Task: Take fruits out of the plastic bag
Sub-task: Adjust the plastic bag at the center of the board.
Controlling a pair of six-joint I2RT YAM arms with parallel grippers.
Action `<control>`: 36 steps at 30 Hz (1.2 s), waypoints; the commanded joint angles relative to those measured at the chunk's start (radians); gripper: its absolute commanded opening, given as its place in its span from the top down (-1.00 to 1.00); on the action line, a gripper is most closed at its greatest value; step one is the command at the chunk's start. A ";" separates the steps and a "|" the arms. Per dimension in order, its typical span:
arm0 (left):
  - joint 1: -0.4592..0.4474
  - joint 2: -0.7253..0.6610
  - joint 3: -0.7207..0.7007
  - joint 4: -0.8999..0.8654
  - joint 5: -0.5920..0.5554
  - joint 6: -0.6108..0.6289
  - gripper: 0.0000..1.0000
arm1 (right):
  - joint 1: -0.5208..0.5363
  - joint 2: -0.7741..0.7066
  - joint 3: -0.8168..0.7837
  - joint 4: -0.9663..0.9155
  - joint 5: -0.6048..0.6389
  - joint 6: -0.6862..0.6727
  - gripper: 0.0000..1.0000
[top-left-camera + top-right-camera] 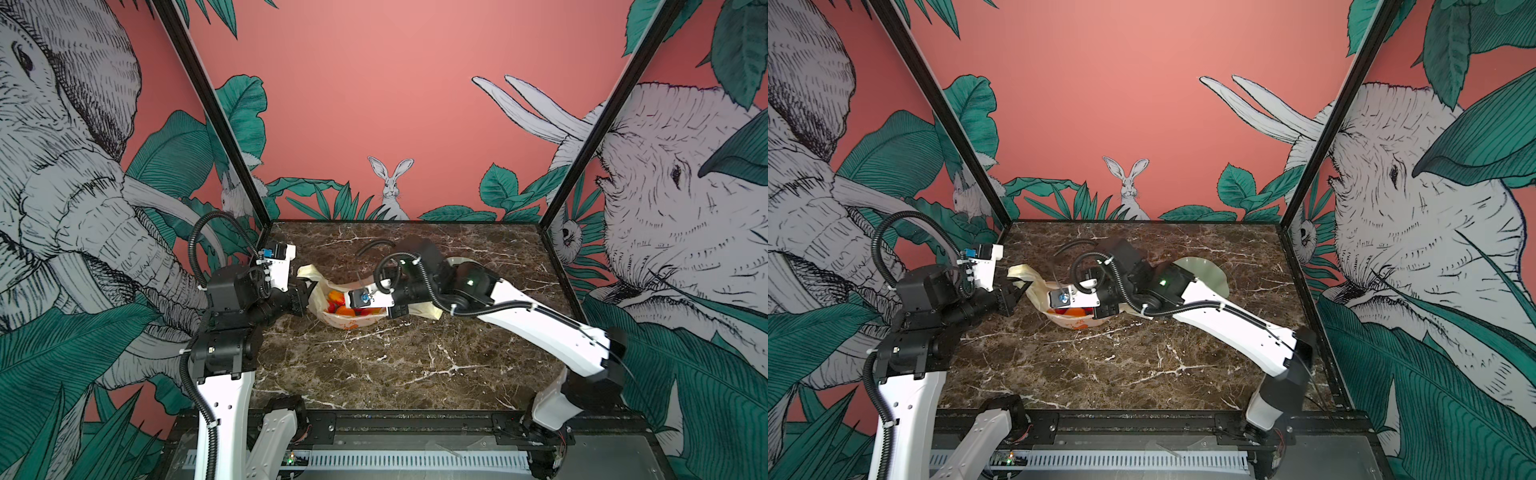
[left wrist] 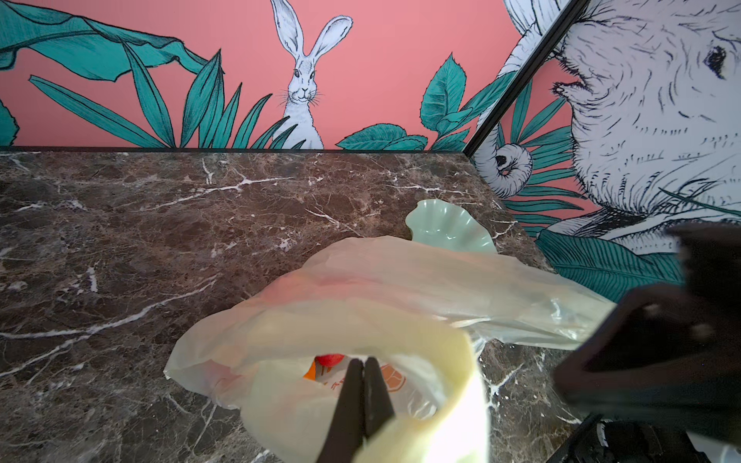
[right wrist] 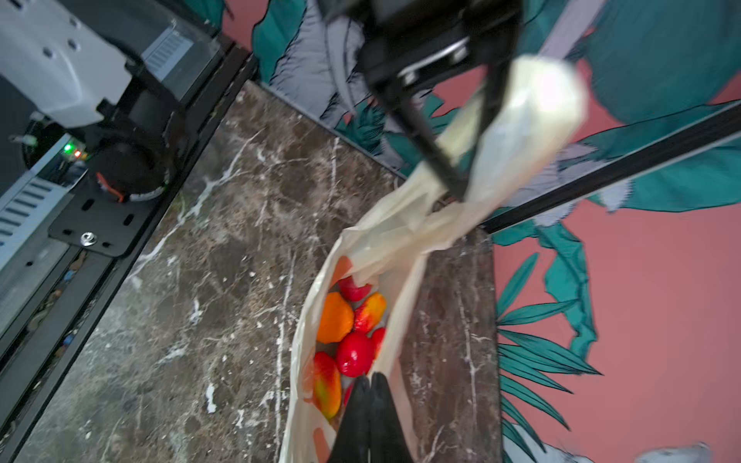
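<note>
The pale-yellow plastic bag [image 1: 353, 322] [image 1: 1075, 322] lies mid-table with its mouth held open. My left gripper [image 2: 364, 360] [image 1: 309, 291] is shut on one bag handle [image 3: 521, 108] and lifts it. Several fruits lie inside: an orange one [image 3: 335, 318], a round red one [image 3: 355, 352], and red-yellow oval ones [image 3: 326, 383] [image 3: 371, 310]. In both top views they show as a red-orange cluster [image 1: 343, 309] [image 1: 1075, 311]. My right gripper [image 3: 371, 379] is shut inside the bag's mouth. Its tips sit right beside the round red fruit, with nothing visible between them.
A pale green wavy-rimmed dish [image 1: 1204, 270] [image 2: 449, 228] stands behind the bag toward the right, partly hidden by my right arm [image 1: 540, 320]. Black frame posts and printed walls close the marble table [image 1: 395, 365] at the back and sides.
</note>
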 commanded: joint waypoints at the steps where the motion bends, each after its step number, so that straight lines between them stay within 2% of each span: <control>1: -0.004 -0.014 -0.009 -0.026 0.011 -0.008 1.00 | 0.016 0.025 0.053 -0.050 -0.006 -0.076 1.00; 6: -0.004 -0.044 -0.028 0.021 -0.007 -0.031 1.00 | 0.022 0.103 0.064 -0.020 0.025 -0.086 1.00; 12: -0.004 -0.032 -0.024 0.053 0.055 -0.067 1.00 | 0.032 0.186 0.100 0.006 0.065 -0.075 1.00; 16: -0.006 -0.033 -0.025 0.100 0.091 -0.097 1.00 | 0.038 0.257 0.108 0.095 0.148 -0.060 1.00; 20: -0.005 -0.029 -0.006 0.105 0.109 -0.095 1.00 | 0.038 0.317 0.084 0.191 0.216 -0.114 1.00; 24: -0.005 -0.019 0.017 0.092 0.127 -0.085 1.00 | 0.030 0.382 0.096 0.230 0.235 -0.174 1.00; 27: -0.005 -0.019 0.024 0.083 0.142 -0.070 1.00 | -0.009 0.421 0.126 0.251 0.220 -0.165 0.98; 28: -0.005 -0.020 0.028 0.078 0.144 -0.064 1.00 | -0.028 0.432 0.147 0.241 0.201 -0.152 0.85; 29: -0.005 -0.020 0.030 0.072 0.145 -0.059 1.00 | -0.046 0.446 0.174 0.229 0.191 -0.140 0.63; 30: -0.006 -0.021 0.031 0.066 0.145 -0.055 1.00 | -0.061 0.462 0.206 0.213 0.194 -0.132 0.24; 31: -0.005 -0.020 0.030 0.066 0.145 -0.054 1.00 | -0.073 0.484 0.244 0.187 0.210 -0.131 -0.02; 33: -0.005 -0.019 0.030 0.067 0.151 -0.057 1.00 | -0.087 0.527 0.308 0.167 0.276 -0.146 -0.42; 34: -0.007 -0.018 0.030 0.068 0.154 -0.057 1.00 | -0.099 0.536 0.322 0.188 0.322 -0.152 -0.70; 36: -0.006 -0.017 0.033 0.068 0.154 -0.057 1.00 | -0.119 0.554 0.355 0.218 0.405 -0.154 -0.92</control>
